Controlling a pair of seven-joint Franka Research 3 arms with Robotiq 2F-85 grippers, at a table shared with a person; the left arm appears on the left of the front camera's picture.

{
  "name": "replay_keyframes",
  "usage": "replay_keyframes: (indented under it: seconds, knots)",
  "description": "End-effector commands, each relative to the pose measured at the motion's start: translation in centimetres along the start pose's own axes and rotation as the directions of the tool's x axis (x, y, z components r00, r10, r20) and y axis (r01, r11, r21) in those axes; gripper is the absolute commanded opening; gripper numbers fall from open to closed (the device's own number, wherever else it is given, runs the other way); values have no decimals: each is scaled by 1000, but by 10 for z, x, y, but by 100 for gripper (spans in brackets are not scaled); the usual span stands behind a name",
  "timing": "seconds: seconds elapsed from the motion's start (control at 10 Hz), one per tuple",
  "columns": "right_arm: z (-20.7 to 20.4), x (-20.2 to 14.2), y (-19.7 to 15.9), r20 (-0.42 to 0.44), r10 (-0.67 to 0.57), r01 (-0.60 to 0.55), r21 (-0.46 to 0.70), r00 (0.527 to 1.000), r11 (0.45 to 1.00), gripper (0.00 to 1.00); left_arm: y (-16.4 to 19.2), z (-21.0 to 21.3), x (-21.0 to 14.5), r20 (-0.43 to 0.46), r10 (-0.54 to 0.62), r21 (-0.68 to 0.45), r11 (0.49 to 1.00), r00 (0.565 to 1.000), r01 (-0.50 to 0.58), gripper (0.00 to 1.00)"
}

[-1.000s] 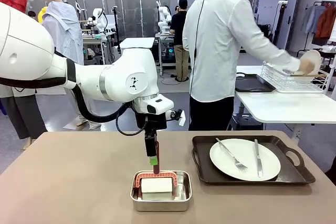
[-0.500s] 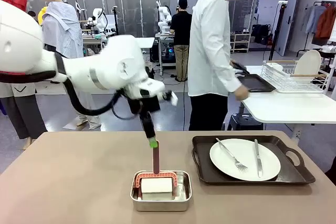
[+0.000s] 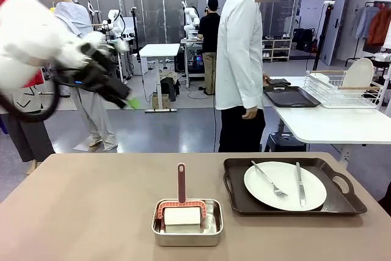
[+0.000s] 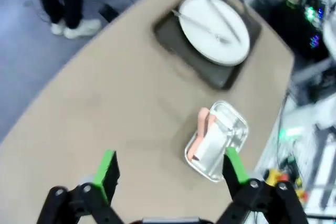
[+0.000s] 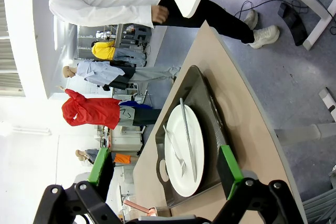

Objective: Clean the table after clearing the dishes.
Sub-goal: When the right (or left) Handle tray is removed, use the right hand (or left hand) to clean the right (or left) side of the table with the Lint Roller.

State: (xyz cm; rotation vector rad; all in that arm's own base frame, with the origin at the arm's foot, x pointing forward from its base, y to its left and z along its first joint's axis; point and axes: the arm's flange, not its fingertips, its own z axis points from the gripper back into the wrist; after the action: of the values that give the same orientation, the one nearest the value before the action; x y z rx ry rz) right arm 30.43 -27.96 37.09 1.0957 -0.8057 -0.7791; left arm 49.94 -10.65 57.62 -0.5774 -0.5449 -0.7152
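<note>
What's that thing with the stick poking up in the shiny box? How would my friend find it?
Start at the big brown table. Close to the nearest edge, left of the dark tray with the white plate, sits a small steel pan. The cleaning tool stands inside it: a white block in a reddish frame, the only thing with a handle sticking up.

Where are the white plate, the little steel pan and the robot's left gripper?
white plate (image 3: 290, 178), front view, bare white surface near its middle.
steel pan (image 3: 186, 240), front view, its near wall.
left gripper (image 4: 170, 160), left wrist view, midway between its open green-padded fingertips.
</note>
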Motion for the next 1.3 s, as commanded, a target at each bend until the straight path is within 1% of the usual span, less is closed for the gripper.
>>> replay_keyframes:
  seconds: [0.0,0.1,0.2,0.3,0.4,0.5,0.6,0.7,0.8,0.9,1.0,1.1,1.2]
  knots:
    - [0,0,2,10,-14,14,12,1000,1000,100,26,52,-63,187,112,105,986,976,-133,100]
    - [0,0,2,10,-14,14,12,1000,1000,100,44,86,-91,253,170,129,970,952,-208,100]
    - [0,0,2,10,-14,14,12,1000,1000,100,69,128,-136,346,276,179,919,897,-352,100]
    - [0,0,2,10,-14,14,12,1000,1000,100,86,158,-176,429,359,209,853,829,-478,100]
    - [0,0,2,10,-14,14,12,1000,1000,100,95,181,-209,533,393,192,806,749,-559,100]
    - [0,0,2,10,-14,14,12,1000,1000,100,99,200,-237,593,402,204,763,698,-613,100]
    - [0,0,2,10,-14,14,12,1000,1000,100,106,215,-266,649,430,198,701,628,-685,100]
    - [0,0,2,10,-14,14,12,1000,1000,100,116,216,-288,665,452,232,632,594,-740,100]
    - [0,0,2,10,-14,14,12,1000,1000,100,126,214,-307,699,466,207,593,542,-778,100]
    - [0,0,2,10,-14,14,12,1000,1000,100,134,212,-322,718,478,183,571,505,-800,100]
    - [0,0,2,10,-14,14,12,1000,1000,100,139,212,-332,745,471,157,565,472,-810,100]
    - [0,0,2,10,-14,14,12,1000,1000,100,127,227,-322,684,487,205,586,543,-784,100]
    - [0,0,2,10,-14,14,12,1000,1000,100,127,227,-322,684,487,205,586,543,-784,100]
